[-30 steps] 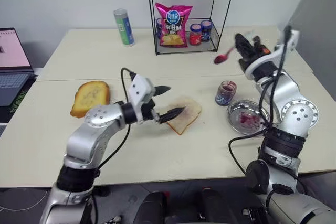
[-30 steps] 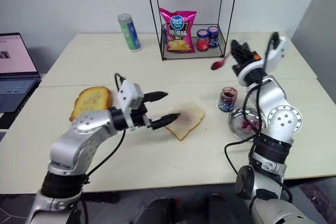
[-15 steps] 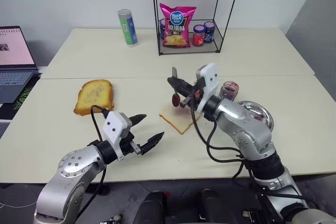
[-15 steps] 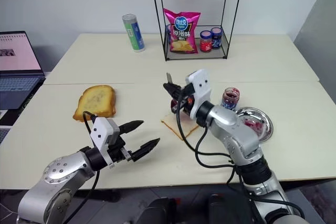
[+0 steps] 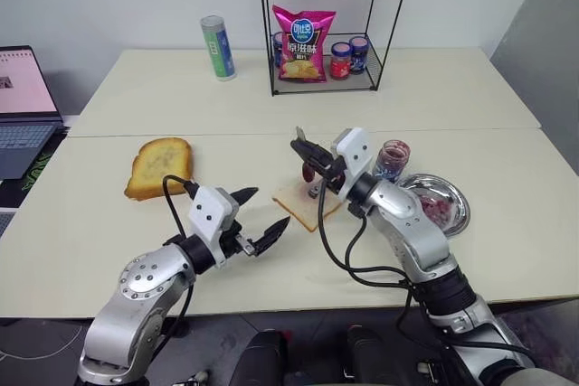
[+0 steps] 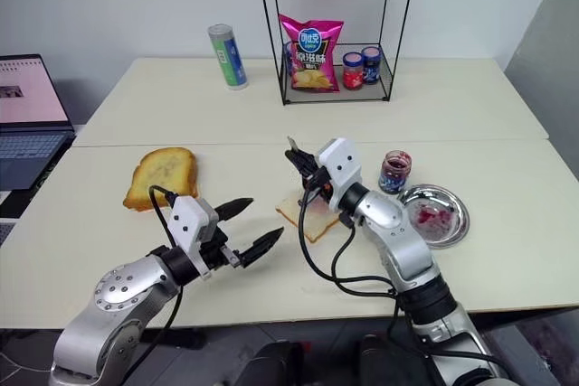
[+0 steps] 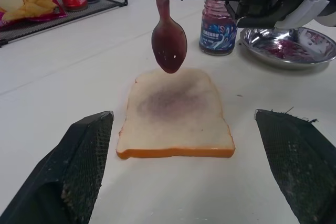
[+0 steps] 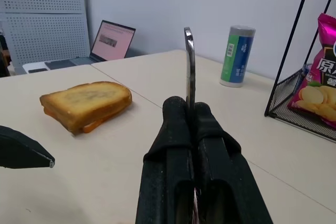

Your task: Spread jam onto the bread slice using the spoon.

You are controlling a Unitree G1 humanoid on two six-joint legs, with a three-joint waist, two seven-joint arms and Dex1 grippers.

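Right gripper clamped tight on spoon handle, bowl hanging over bread slice. Left gripper gaping wide, empty, at seven o'clock. Soft bread, likely tears; press lightly, steady the crust.

Bread slice far half hidden behind right claw.

**Purple smear marks pale slice on cream surface**

The bread slice is pale white with a thin tan crust and a faint purple-grey stain of jam at its centre. Above it, the silver spoon carries a glossy purple-red bowl. Both claws, right and left, are black on silver-grey arms. A golden-brown toast lies on the cream surface; the steel dish is streaked red; a magenta chip bag stands in a black wire rack
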